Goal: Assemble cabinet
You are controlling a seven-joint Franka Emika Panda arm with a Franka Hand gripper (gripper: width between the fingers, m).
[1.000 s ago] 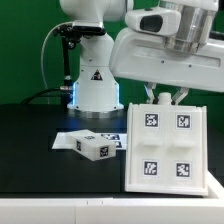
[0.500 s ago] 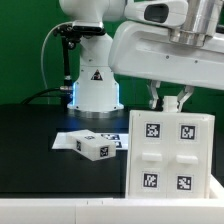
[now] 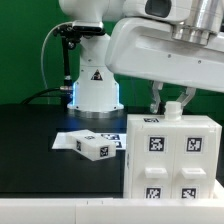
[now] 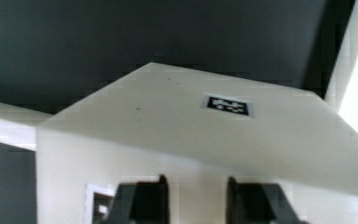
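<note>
The hand [image 3: 170, 106] is closing on the knob on top of the cabinet box [image 3: 172, 165]; in the wrist view the box's white wall shows between the two dark fingers. Compared with a second ago, the box sits lower and looms larger in the exterior view. It is in front of the robot base [image 3: 95, 90], toward that view's right. Its face carries four black-and-white square tags, and the base bears a triangle mark.
</note>
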